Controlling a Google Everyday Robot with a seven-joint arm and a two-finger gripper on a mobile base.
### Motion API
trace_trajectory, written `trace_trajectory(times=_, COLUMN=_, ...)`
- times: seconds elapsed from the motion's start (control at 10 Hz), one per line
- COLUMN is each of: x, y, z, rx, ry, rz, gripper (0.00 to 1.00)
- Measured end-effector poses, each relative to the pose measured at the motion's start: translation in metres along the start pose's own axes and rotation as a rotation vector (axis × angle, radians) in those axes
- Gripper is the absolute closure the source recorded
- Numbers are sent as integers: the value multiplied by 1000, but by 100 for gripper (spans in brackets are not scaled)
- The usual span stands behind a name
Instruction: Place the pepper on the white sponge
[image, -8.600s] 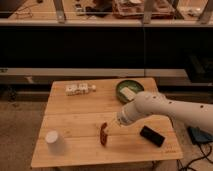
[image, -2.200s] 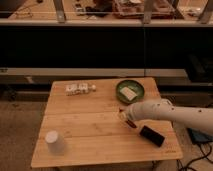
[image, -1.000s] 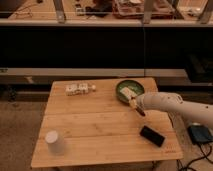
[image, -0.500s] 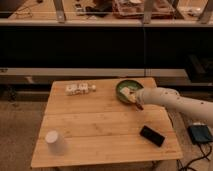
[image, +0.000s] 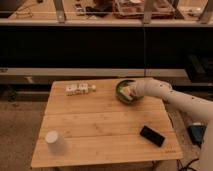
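Jaws of the gripper (image: 131, 92) sit low over the round green bowl (image: 121, 95) at the far right of the worktop (image: 100, 127), at the end of the white arm (image: 170, 97) reaching in from the right; whether they are spread or closed cannot be told. Just beside them, inside the bowl, a pale patch shows that looks like the white sponge (image: 127, 91). The pepper cannot be made out on the wood or in the bowl, so its place relative to the jaws cannot be told. A black phone (image: 152, 135) lies flat near the front right corner, a white cup (image: 52, 140) stands at the front left, and a pale patterned bottle (image: 80, 89) lies at the back left, all well apart from the bowl.
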Motion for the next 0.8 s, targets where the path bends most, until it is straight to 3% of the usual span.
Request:
trace_trajectory(times=0.4, x=13, y=6, z=17, rx=63, ry=41, rz=-87, gripper=99)
trace_trajectory(times=0.5, x=9, y=7, z=22, rx=79, ry=36, rz=-110, gripper=99)
trace_trajectory(times=0.8, x=-6, y=21, z=32, rx=82, ry=4, rz=-146, gripper=99)
